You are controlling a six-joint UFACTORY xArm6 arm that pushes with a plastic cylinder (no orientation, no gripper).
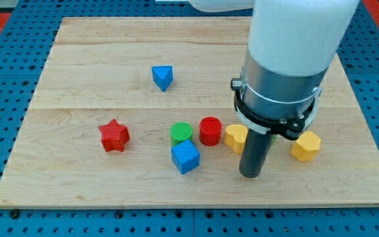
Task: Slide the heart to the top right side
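Count on the wooden board [77,59]: two blue blocks, a triangle [163,77] and a cube [185,157]; two red, a star [114,135] and a cylinder [210,130]; two green, a cylinder and one mostly hidden behind the arm; two yellow blocks [235,136] [306,145]; eight visible in all.

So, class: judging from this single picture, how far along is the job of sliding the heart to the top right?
Done: nothing visible; the yellow heart sits low on the board, beside the red cylinder. In hand: my tip rests just below and right of the heart. Left: the whole push toward the view's top right.
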